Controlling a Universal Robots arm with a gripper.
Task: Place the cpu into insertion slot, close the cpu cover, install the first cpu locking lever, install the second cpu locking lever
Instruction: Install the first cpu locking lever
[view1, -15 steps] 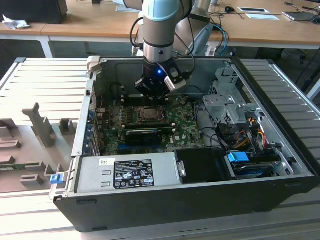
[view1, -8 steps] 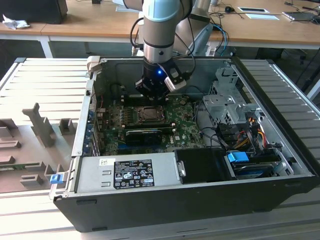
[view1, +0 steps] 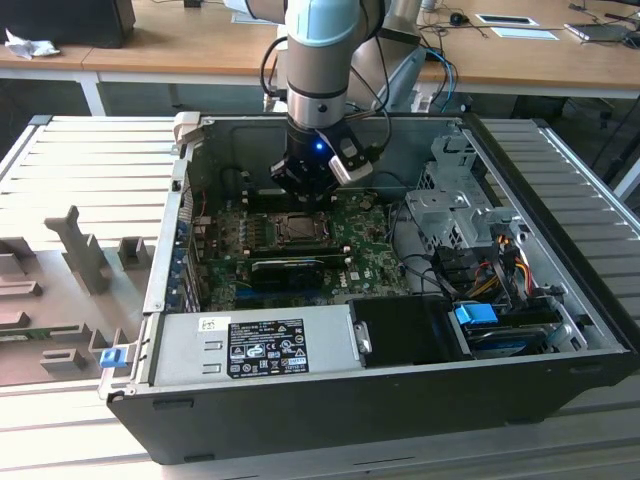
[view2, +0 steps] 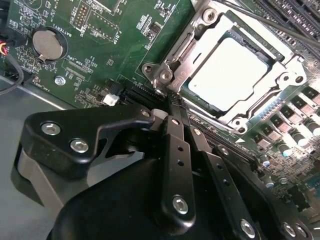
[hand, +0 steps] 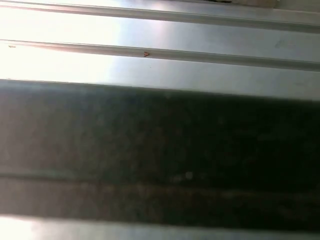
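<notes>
- Gripper (view2: 172, 107): I see its fingers pressed together, tips at the cover's corner.
- Cpu (view2: 231, 75): seated under the closed cpu cover (view2: 200, 47).

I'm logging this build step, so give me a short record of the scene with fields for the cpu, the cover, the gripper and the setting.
cpu: pale silver chip seated in the insertion slot
cpu cover: metal frame lying flat around the chip, chip showing through its window
gripper: gripper with fingers pressed together, tips at the cover's corner
setting: green motherboard inside an open computer case
</notes>
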